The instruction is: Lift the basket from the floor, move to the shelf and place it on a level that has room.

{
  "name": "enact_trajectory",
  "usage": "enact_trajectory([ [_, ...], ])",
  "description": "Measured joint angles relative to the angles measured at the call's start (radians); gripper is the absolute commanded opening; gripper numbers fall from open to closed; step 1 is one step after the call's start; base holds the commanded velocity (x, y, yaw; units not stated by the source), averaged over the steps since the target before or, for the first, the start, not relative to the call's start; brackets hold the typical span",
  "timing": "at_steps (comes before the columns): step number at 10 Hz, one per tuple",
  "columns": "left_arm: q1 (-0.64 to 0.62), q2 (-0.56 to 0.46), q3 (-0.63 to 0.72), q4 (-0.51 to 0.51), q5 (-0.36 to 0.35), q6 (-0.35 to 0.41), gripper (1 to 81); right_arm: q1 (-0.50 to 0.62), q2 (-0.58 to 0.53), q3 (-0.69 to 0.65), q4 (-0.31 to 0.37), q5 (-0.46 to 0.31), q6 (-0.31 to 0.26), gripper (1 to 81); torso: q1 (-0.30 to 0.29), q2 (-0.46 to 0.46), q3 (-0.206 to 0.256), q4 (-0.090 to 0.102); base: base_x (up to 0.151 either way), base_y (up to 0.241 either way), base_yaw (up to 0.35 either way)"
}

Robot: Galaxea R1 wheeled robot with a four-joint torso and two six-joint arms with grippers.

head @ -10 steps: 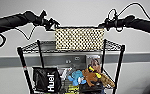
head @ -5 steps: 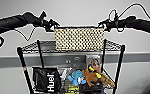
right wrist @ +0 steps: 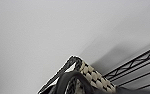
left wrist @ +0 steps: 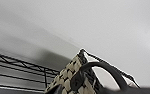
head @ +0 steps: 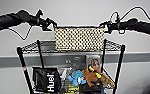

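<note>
Against the grey wall, the basket (head: 79, 39) sits at the shelf's (head: 112, 46) top level, left hand (head: 49, 25) and right hand (head: 106, 25) at its ends, grip unclear; placing seems underway, release and withdrawal next.

text: "Huel" | on: black bag (head: 44, 80) | tier below top of shelf (head: 23, 65)

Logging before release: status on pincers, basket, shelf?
Left pincer and right pincer at the basket ends; finger state unreadable. Basket at the shelf's top level, level. Toys and a black bag one tier down.
</note>
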Motion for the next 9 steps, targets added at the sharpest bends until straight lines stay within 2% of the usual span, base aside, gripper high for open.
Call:
enact_trajectory([
  [3, -0.033, -0.126, 0.105, -0.004, 0.014, 0.004, 81.1, 0.014, -0.106, 0.165, 0.003, 0.023, -0.004, 81.1, 0.0, 0.0, 0.0, 0.0, 0.0, 0.0, 0.0],
  [9, -0.068, -0.348, 0.334, -0.002, 0.022, -0.002, 81.1, 0.054, -0.402, 0.53, 0.009, 0.07, -0.007, 81.1, 0.0, 0.0, 0.0, 0.0, 0.0, 0.0, 0.0],
])
